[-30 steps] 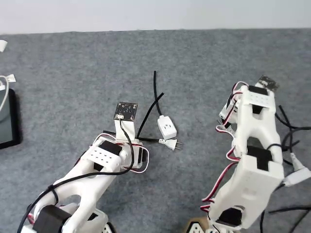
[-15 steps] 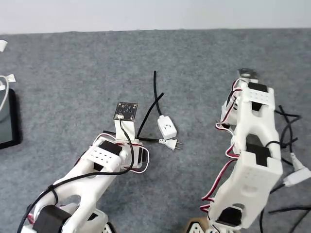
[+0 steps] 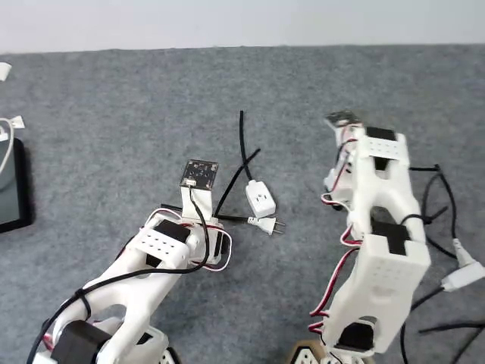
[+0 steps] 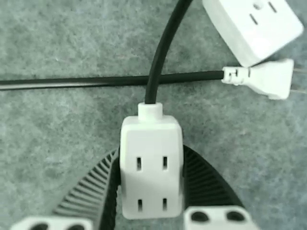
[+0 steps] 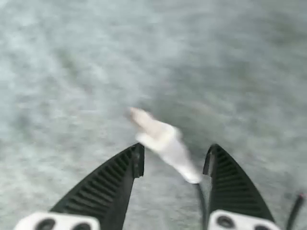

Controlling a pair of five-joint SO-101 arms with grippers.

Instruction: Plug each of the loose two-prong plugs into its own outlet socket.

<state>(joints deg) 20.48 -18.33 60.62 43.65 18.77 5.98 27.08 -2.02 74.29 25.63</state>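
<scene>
My left gripper (image 4: 151, 160) is shut on a white outlet socket (image 4: 151, 167), whose black cable (image 4: 163, 57) runs away over the grey mat. Beyond it lie a second white outlet socket (image 4: 252, 24) and a white two-prong plug (image 4: 266, 79). In the high view that socket (image 3: 260, 199) and plug (image 3: 265, 224) lie mid-table, just right of the left arm (image 3: 163, 250). The right arm (image 3: 379, 174) stands to the right of them. My right gripper (image 5: 175, 153) is open, with a blurred white plug (image 5: 165, 143) on the mat between its fingers (image 5: 120, 177).
A dark flat device (image 3: 11, 186) with a white cord sits at the table's left edge. Loose black cables (image 3: 443, 182) trail on the mat right of the right arm. Another black cable end (image 3: 242, 133) points toward the back.
The right arm has swung leftward across the mat, toward the middle of the table. The left arm and the socket it holds have stayed put.
</scene>
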